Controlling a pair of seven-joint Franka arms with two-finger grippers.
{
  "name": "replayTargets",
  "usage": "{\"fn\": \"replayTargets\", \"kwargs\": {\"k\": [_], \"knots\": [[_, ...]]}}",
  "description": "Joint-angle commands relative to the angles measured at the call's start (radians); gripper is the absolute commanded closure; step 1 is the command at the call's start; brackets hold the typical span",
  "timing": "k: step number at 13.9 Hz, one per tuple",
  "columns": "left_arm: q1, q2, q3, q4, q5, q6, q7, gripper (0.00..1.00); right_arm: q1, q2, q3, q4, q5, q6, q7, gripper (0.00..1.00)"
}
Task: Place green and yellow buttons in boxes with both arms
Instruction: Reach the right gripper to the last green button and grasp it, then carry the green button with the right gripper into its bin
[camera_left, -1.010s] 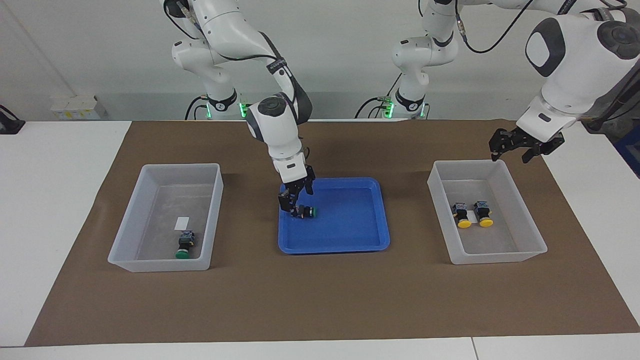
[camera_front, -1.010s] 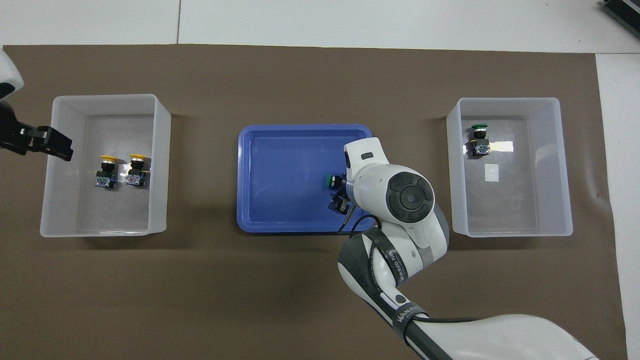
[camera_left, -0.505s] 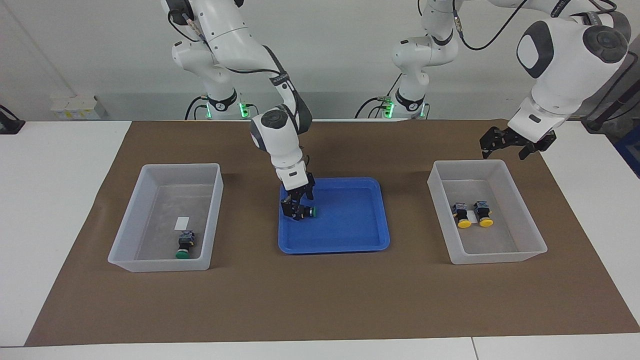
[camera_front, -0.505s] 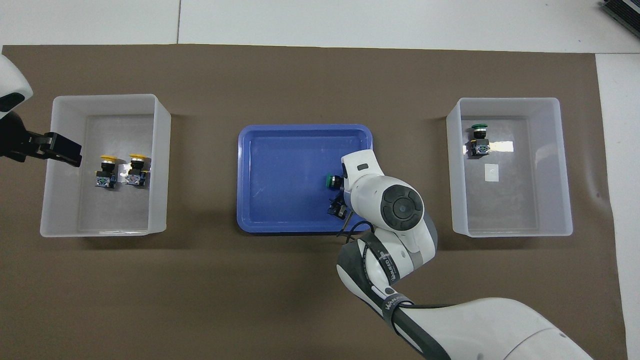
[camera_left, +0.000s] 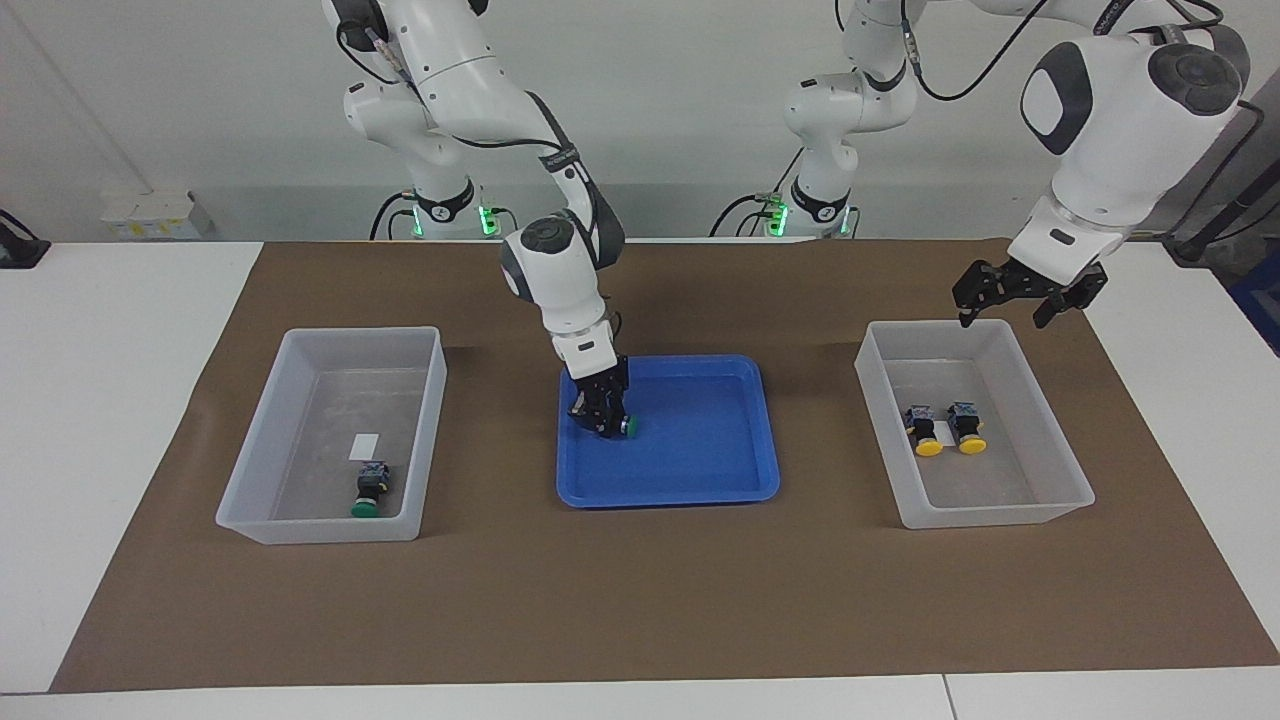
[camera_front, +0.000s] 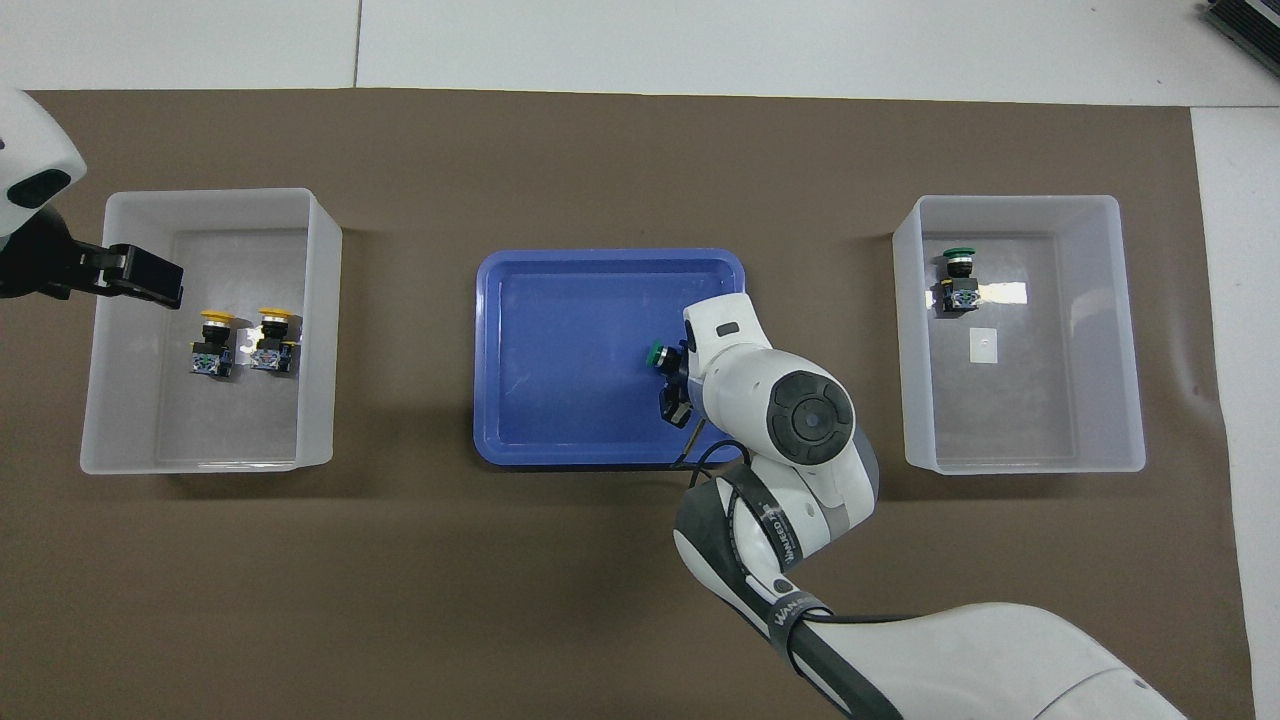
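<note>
Facing view has the right gripper (camera_left: 603, 412) clamped on the last green-capped black push-button (camera_left: 622, 427) down in the shallow blue plastic tray (camera_left: 700, 480), presumably to lift it, while the left gripper (camera_left: 1005, 297) hangs spread-fingered over the translucent yellow-button bin's (camera_left: 1060, 505) rim, waiting.

We see two yellow buttons (camera_left: 944, 430) in the box (camera_left: 1060, 500) at the left arm's end of the table, one green button (camera_left: 368, 490) in the box (camera_left: 250, 520) at the right arm's end, and another green button (camera_left: 622, 426) mid-table.
</note>
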Motion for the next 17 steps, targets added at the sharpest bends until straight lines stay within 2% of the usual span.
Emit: {"fn": "replayTargets", "kwargs": {"k": [1,6,12,17], "knots": [[-0.012,-0.033,0.01,-0.042,-0.012,0.042,-0.006,0.0,-0.006,-0.073,0.003,-0.009,0.022,-0.094,0.077,1.0],[-0.01,-0.036,0.01,-0.044,-0.012,0.041,-0.008,0.0,-0.078,-0.199,-0.002,-0.012,0.021,-0.248,0.179,1.0],[-0.012,-0.036,0.01,-0.044,-0.012,0.044,-0.002,0.0,-0.291,-0.36,-0.002,-0.087,0.019,-0.366,0.188,1.0],[-0.006,-0.036,0.012,-0.042,-0.012,0.036,-0.006,0.0,-0.461,-0.381,-0.002,-0.098,0.019,-0.388,0.194,1.0]]}}
